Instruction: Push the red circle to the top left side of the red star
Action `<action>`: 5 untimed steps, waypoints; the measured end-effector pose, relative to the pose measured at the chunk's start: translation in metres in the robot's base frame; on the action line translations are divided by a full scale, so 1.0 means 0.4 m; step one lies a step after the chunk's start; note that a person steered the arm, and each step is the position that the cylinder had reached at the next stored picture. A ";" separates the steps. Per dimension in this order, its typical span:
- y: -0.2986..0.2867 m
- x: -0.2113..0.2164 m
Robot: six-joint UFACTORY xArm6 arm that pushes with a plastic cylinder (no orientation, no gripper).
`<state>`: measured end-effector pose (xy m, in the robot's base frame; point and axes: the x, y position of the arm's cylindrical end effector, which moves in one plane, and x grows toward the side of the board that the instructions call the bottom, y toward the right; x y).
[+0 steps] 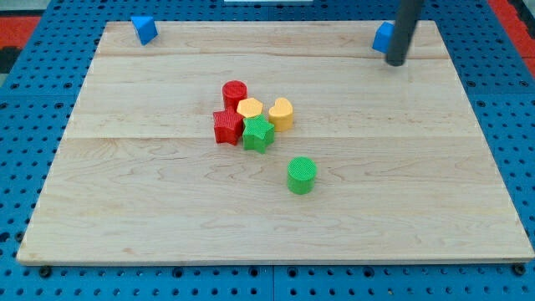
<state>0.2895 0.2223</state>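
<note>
The red circle [235, 92] stands near the middle of the wooden board, touching the top of the red star [226, 126], slightly to the star's upper right. A yellow hexagon-like block [250, 108], a yellow heart [282, 113] and a green star [258, 134] crowd against them on the view's right. My tip [394, 62] is at the view's top right, far from the red circle, right beside a blue block [383, 37].
A green circle [302, 175] stands alone below and right of the cluster. A blue block [144, 29] sits at the board's top left corner. The board [125, 209] lies on a blue perforated surface.
</note>
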 end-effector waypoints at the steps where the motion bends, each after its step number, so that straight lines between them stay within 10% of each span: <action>1: 0.057 -0.099; 4: -0.053 -0.099; 5: -0.145 0.089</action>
<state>0.3252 0.1642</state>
